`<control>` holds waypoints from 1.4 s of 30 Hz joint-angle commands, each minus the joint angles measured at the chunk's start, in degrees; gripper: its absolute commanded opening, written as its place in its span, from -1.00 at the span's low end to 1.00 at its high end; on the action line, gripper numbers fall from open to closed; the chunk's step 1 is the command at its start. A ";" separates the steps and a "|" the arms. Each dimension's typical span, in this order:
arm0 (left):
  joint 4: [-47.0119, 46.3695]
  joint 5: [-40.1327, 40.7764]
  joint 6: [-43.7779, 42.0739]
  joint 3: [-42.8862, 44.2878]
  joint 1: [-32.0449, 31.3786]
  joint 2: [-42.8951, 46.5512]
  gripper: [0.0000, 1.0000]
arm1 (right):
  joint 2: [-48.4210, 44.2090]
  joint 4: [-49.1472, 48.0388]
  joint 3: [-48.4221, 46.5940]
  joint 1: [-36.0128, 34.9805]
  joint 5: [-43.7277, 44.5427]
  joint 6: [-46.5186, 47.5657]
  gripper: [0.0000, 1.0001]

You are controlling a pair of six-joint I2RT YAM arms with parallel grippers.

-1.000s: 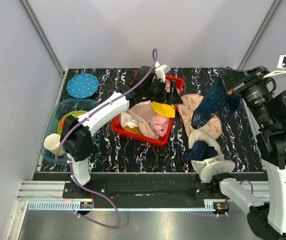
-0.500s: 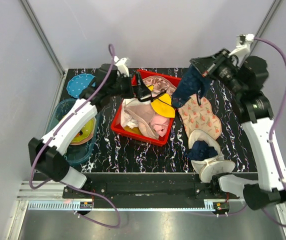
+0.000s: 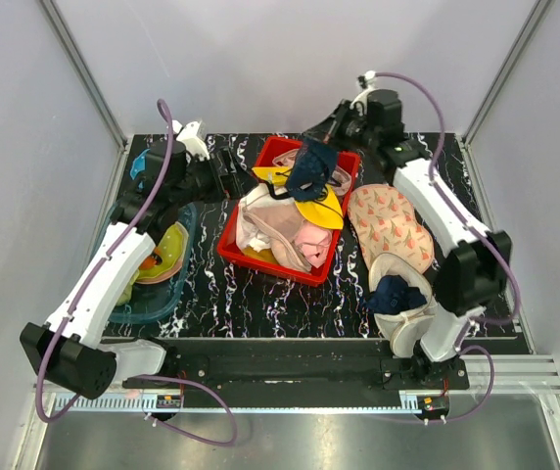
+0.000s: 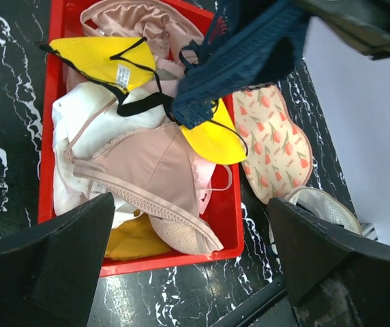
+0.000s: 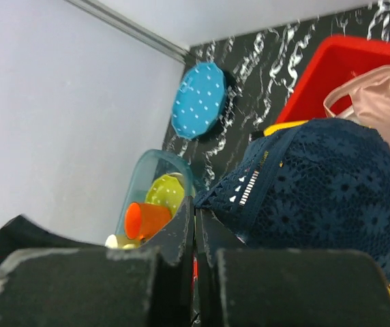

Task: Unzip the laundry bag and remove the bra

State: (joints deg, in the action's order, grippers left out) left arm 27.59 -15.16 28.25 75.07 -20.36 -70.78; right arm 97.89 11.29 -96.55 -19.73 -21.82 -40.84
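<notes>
My right gripper (image 3: pixel 327 132) is shut on the dark navy-blue bra (image 3: pixel 309 166) and holds it hanging over the back of the red bin (image 3: pixel 272 270). A separate yellow bra's cups lie on the garments in the bin. In the right wrist view the shut fingertips (image 5: pixel 195 212) pinch the navy lace (image 5: pixel 318 184). The left wrist view shows the navy lace (image 4: pixel 243 54) and a yellow cup (image 4: pixel 93 58). My left gripper (image 3: pixel 236 178) is open and empty, just left of the bin. The cream mesh laundry bag (image 3: pixel 412 304) lies open at the front right with something dark navy inside.
The bin holds pink and white garments (image 4: pixel 147 163). A peach patterned pad (image 3: pixel 388 225) lies right of the bin. A teal tub (image 3: pixel 158 289) with dishes and an orange cup (image 5: pixel 147 219) stands at the left. A blue dotted plate (image 5: pixel 198 102) lies at the back left.
My right arm has swung left, carrying the navy bra from above the peach pad to over the red bin. My left gripper has drawn back left, out of the bin.
</notes>
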 commanded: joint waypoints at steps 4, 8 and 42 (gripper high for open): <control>-0.17 0.92 -1.18 -1.68 0.94 1.62 0.96 | 16.34 4.24 -7.50 -2.69 -1.38 1.90 -1.00; -0.17 0.04 -1.27 -2.21 0.94 1.09 0.96 | 17.08 5.67 -7.25 -3.04 -2.52 2.43 -0.57; -6.23 -12.08 -7.25 -0.71 -29.28 -13.04 0.95 | -46.00 40.09 28.69 1.52 38.70 5.61 0.65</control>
State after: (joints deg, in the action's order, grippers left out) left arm 25.02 -22.63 23.05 72.86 -43.77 -79.83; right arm 61.43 39.88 -72.93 -21.54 5.23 -29.93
